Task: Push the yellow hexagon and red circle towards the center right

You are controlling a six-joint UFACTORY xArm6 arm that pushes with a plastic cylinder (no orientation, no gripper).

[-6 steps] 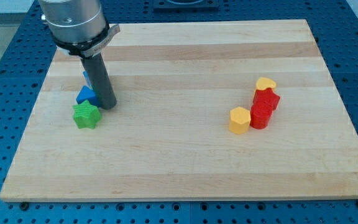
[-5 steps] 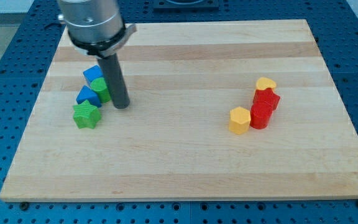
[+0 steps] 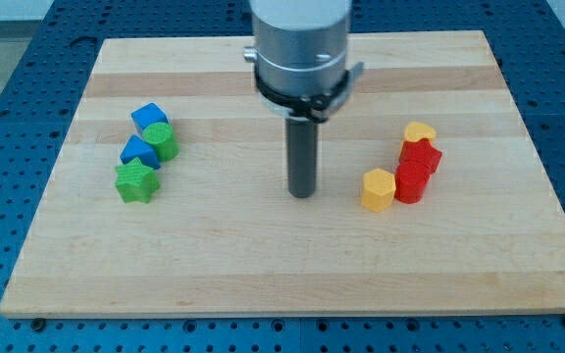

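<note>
Standing near the middle of the wooden board [image 3: 263, 284], the rod has my tip [image 3: 303, 194] planted on the view's left of the yellow hexagon [image 3: 378, 189], near it but with a clear gap between them. That placement looks deliberate: a shove toward the view's right from there would carry the hexagon along, and the red circle [image 3: 411, 182] sits touching the hexagon's right side, so both could travel together. There is no pincer on this arm at all, only the bare rod, so nothing is being clasped. Behind the circle stand a red star-like block [image 3: 423, 155] and a yellow heart [image 3: 420, 131], which may get nudged too. Far off at the view's left, a green star [image 3: 135, 181], green circle [image 3: 163, 143] and two blue blocks [image 3: 146, 118] cluster untouched.
</note>
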